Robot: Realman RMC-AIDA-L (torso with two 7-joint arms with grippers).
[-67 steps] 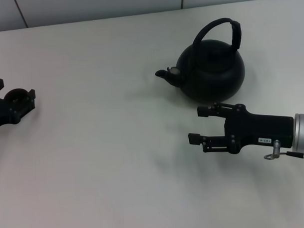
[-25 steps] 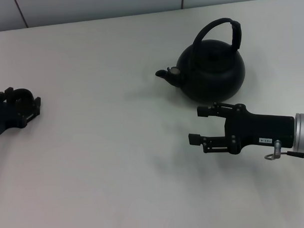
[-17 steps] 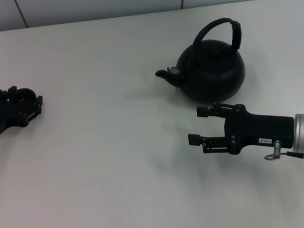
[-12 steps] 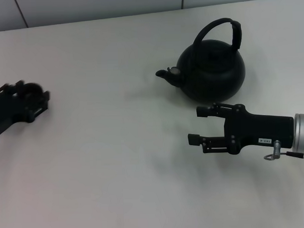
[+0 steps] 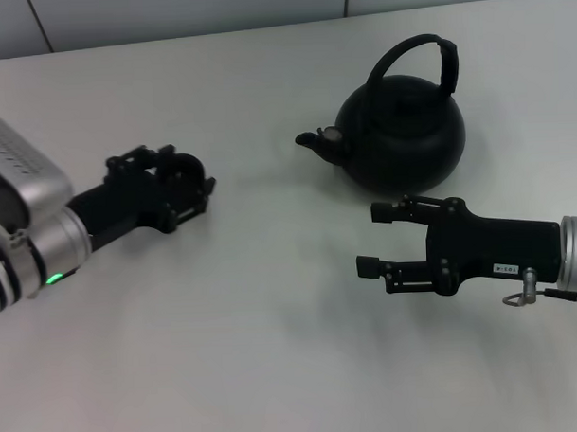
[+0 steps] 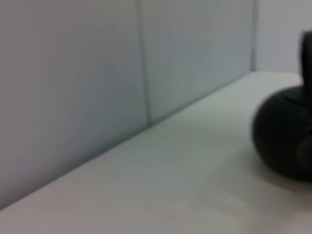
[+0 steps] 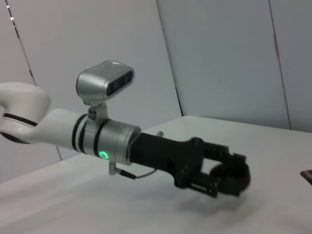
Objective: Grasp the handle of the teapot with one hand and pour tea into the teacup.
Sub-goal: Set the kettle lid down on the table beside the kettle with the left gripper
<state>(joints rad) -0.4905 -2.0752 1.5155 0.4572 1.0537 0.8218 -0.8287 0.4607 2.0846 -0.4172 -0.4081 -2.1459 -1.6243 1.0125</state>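
Your left gripper has carried the teacup toward the bench middle, clamped around it; teapot untouched, right gripper open.

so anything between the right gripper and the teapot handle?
Nothing visible. The right gripper, fingers open, hovers in front of the teapot, with only bare table around. The handle arches clear above the pot. The left gripper, holding the teacup, is well off to the left.

Between your left gripper and the teapot lies bare table; your open right gripper blocks the teapot's near side, leaving its handle reachable from above.
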